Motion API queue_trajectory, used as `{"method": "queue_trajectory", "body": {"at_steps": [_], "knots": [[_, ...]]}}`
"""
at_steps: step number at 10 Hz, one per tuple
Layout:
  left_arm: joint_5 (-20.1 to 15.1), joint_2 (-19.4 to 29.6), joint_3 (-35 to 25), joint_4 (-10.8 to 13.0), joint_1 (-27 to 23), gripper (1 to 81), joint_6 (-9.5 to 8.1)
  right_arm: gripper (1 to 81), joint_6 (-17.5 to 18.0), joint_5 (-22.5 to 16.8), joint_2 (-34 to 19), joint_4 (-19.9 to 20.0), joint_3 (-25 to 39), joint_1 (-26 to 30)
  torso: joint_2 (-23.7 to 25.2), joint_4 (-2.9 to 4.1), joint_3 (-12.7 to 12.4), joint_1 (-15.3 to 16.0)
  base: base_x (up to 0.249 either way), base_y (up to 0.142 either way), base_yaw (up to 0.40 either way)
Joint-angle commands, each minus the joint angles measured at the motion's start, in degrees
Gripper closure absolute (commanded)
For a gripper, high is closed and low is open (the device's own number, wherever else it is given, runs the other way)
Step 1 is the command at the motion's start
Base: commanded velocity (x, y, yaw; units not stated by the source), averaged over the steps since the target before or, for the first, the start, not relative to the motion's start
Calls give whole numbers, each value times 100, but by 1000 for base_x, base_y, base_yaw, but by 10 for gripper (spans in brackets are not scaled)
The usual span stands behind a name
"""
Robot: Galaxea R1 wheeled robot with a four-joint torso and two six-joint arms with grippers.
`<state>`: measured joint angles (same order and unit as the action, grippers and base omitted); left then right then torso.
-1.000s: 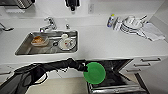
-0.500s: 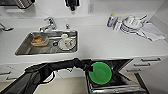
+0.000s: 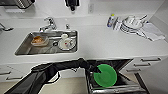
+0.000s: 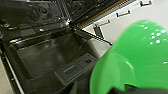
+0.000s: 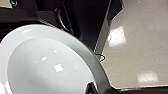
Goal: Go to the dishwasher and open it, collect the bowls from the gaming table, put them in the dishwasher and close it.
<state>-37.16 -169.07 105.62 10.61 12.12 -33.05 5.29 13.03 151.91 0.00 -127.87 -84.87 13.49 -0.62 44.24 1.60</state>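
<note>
Green bowl carried over the open dishwasher

Over the last second the left gripper (image 3: 96, 71) had swung the green bowl (image 3: 106, 75) further across and lower above the open dishwasher (image 3: 125, 62), so the loading step looked close to its release. The gripper pinched the bowl by its rim; the bowl hung tilted, its bright translucent plastic catching small highlights in the left wrist view (image 4: 140, 57), over the dark lowered door with its detergent compartment (image 4: 75, 68). In the right wrist view a white bowl (image 5: 47, 65) sat close to the camera; whether the right gripper's fingers were closed on it I could not tell.
</note>
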Motion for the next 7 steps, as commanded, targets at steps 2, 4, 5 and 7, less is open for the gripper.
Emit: {"method": "queue_trajectory", "body": {"at_steps": [2,4,5,7], "knots": [[-327,-83,-243,-85,-777,10,27,811,7,-459,-158,-62,122,-96,0,0,0,0,0,0,0],[-336,360,-834,-85,-662,10,44,811,7,-442,-479,-71,705,-62,0,0,0,0,0,0,0],[-380,743,-1394,-76,-532,10,62,811,7,-354,-843,-62,1204,-27,0,0,0,0,0,0,0],[-415,1932,-2664,334,-13,10,36,811,33,-152,-1675,-26,2106,70,0,0,0,0,0,0,0]]}}
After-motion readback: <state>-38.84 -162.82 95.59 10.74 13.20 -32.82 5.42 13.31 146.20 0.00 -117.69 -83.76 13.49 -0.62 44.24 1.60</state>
